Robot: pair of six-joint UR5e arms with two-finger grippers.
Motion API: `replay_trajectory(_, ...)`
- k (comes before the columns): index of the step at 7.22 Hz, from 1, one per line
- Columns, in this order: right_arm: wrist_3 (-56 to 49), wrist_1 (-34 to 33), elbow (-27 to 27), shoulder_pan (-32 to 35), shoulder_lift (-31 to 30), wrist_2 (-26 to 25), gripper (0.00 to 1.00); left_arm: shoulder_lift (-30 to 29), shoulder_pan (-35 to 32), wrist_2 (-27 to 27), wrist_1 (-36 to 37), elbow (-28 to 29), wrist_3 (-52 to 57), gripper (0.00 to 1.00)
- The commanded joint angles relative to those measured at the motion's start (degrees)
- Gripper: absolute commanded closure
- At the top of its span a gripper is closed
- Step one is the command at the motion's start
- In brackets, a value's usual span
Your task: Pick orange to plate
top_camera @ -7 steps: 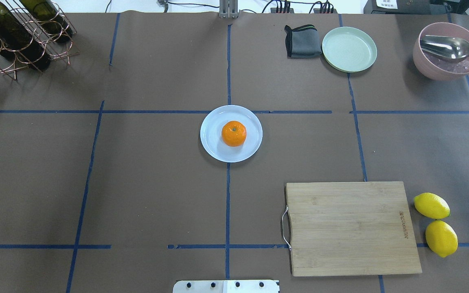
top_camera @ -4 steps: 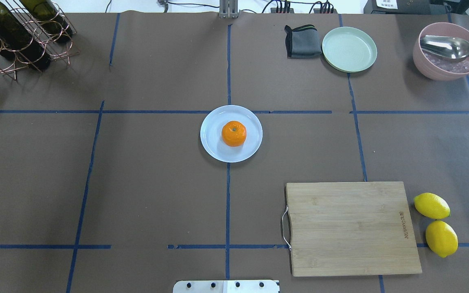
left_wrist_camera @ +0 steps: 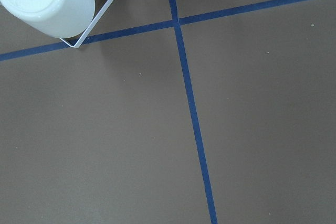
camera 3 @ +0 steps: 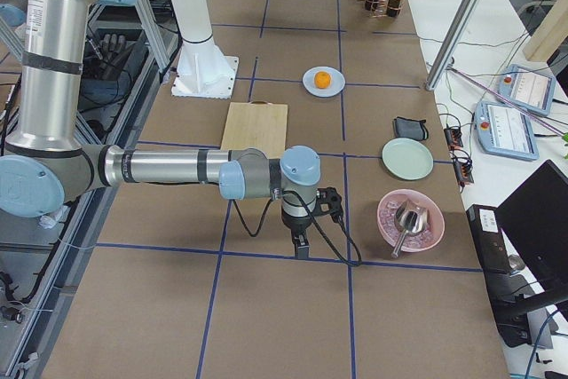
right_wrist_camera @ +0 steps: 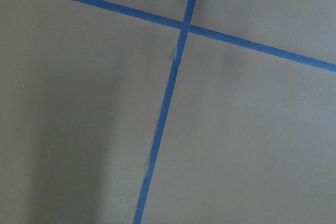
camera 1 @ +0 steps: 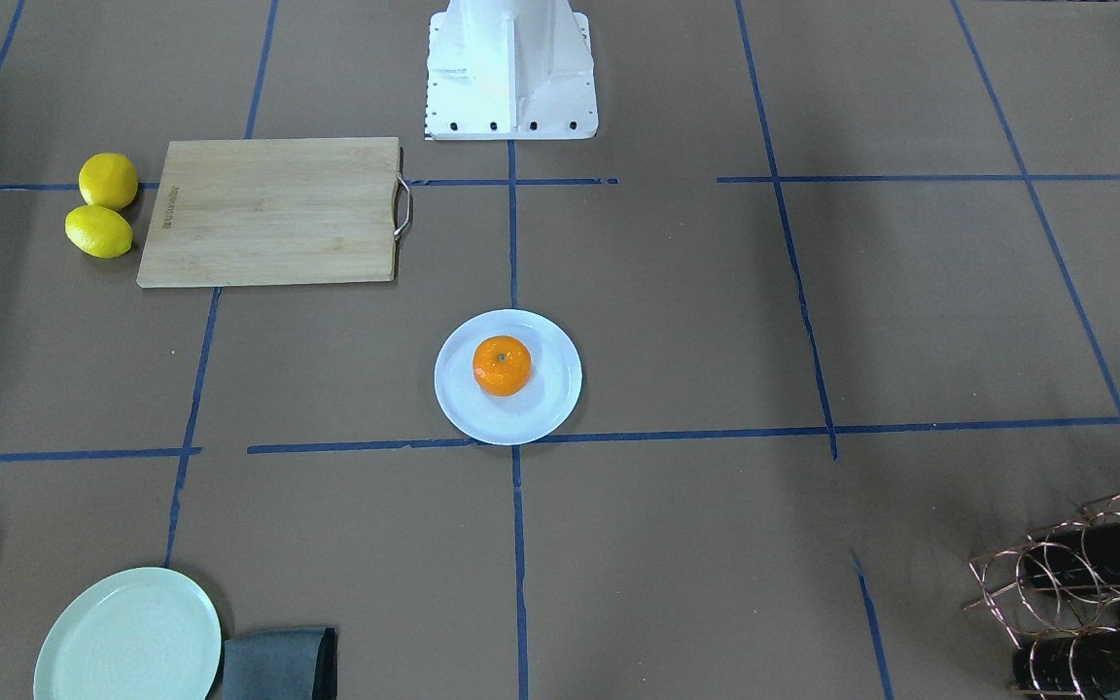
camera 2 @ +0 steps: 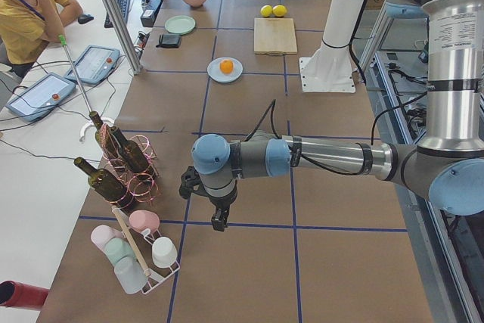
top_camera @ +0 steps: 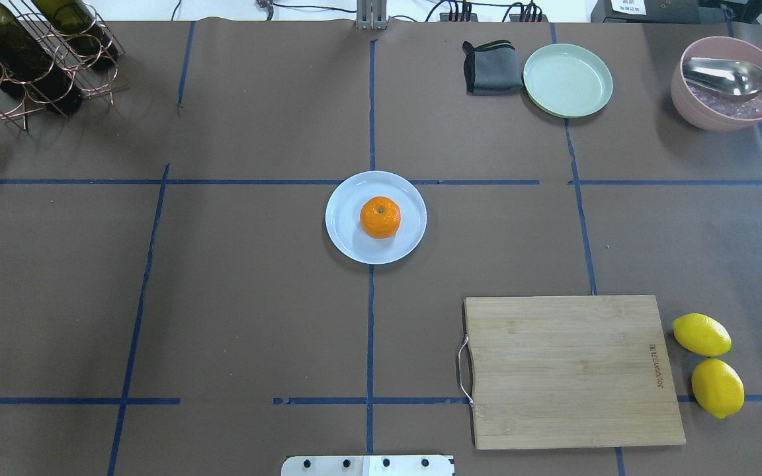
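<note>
The orange (top_camera: 380,217) rests stem-up in the middle of the pale bluish-white plate (top_camera: 344,228) at the table's centre, as also shown by the orange (camera 1: 502,366) on the plate (camera 1: 550,403) from the front. No gripper is near it. My left gripper (camera 2: 218,221) hangs over bare table far out at the left end, near the cup rack. My right gripper (camera 3: 302,248) hangs over the right end, near the pink bowl. I cannot tell whether either is open or shut. The right wrist view shows only brown table and blue tape.
A bamboo cutting board (top_camera: 573,370) and two lemons (top_camera: 708,363) lie front right. A mint-green plate (top_camera: 567,80), grey cloth (top_camera: 491,67) and pink bowl with a ladle (top_camera: 728,82) sit at the back right. A bottle rack (top_camera: 30,53) stands back left, and a white cup (left_wrist_camera: 47,1) in its wire rack shows under the left wrist.
</note>
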Motion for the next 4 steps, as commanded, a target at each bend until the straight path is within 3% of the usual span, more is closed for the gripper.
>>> replay_trajectory(1, 0.00, 2.27, -1.36, 0.01, 0.10, 0.01, 0.00, -0.02, -0.06, -0.05, -0.01, 0.00, 0.00, 0.00)
replay_trajectory(4, 0.35, 12.10, -6.81, 0.01, 0.10, 0.45, 0.00, -0.20, -0.06, 0.04, -0.01, -0.08, 0.00, 0.00)
